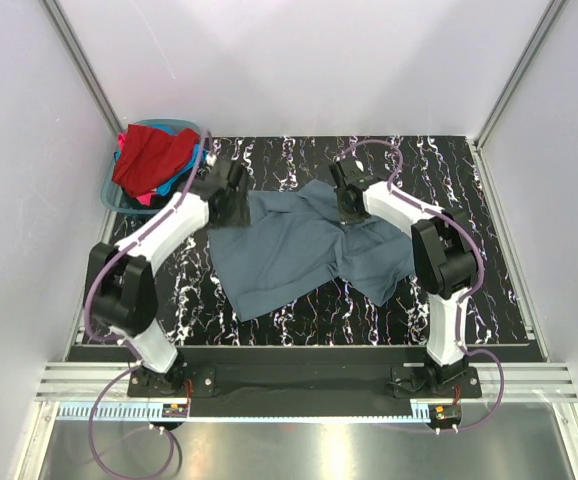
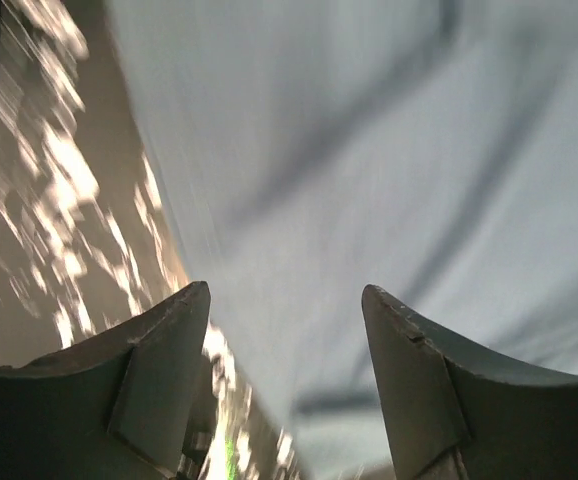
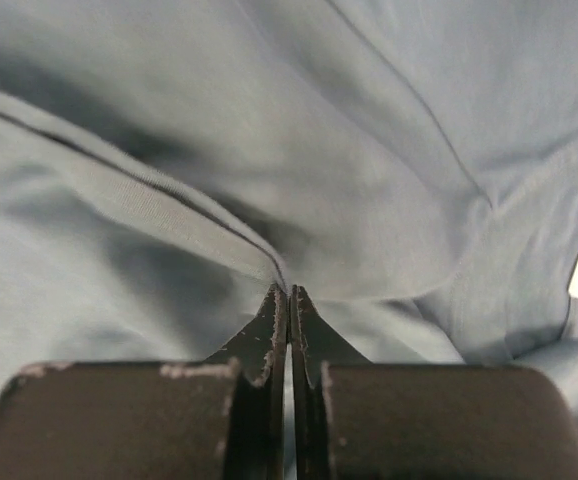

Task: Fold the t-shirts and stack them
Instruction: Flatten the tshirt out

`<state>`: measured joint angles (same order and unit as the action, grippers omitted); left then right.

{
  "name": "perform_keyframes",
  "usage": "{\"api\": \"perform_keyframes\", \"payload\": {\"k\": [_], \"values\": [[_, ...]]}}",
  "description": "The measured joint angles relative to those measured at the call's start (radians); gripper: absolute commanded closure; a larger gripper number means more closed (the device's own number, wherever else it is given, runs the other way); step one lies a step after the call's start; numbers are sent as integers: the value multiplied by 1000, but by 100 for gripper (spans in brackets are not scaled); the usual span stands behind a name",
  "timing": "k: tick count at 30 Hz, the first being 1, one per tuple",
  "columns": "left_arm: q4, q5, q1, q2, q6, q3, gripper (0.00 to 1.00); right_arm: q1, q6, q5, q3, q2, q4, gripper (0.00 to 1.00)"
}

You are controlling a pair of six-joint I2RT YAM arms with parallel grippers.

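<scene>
The two arm bases are bolted side by side at the near edge of the black, white-veined desk (image 1: 469,280). Just beyond them the grey-blue t-shirt (image 1: 299,250) lies at mid-desk, opened out in one layer but not flat. Its near left corner reaches toward the front. A lobe of cloth hangs down on the near right, beside the elbow of the right arm (image 1: 409,215). Soft creases run across the body, and the outline is crooked rather than square.

At the shirt's far right edge the right jaws are pressed together on a raised fold of the cloth. In the right wrist view a stitched seam line runs along the ridge straight into the closed tips, and the grey-blue t-shirt (image 3: 389,150) puckers around that spot in shallow folds.

At the shirt's far left edge the left arm (image 1: 159,235) reaches in, and its jaws stand spread with nothing between them. The left wrist view is blurred. It shows the grey-blue t-shirt (image 2: 389,150) filling the right side, with its edge running diagonally toward the gap between the jaws and bare desk to the left.

Farther back, at the desk's far left corner, stands a teal basket (image 1: 117,203). A red t-shirt (image 1: 154,160) is heaped on top, with bits of a bright blue t-shirt (image 1: 191,163) and a pink t-shirt (image 1: 122,140) showing around it, all crumpled.
</scene>
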<state>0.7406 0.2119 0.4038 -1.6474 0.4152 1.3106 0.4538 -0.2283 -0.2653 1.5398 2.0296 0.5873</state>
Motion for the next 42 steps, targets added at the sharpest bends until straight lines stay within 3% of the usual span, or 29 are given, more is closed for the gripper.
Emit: {"api": "perform_keyframes", "payload": {"k": [6,16,28,42], "values": [[-73,78,-97,-188,24,209,32,-23,-39,-12,-206,-74,-37,100],[-97,103,-169,-345,61,257,35,-117,-113,-30,-481,-298,-54,100],[-150,61,-156,-538,84,517,39,-137,-128,41,-500,-367,-16,100],[-89,106,-153,-681,147,618,39,-137,-120,70,-448,-370,-12,100]]}}
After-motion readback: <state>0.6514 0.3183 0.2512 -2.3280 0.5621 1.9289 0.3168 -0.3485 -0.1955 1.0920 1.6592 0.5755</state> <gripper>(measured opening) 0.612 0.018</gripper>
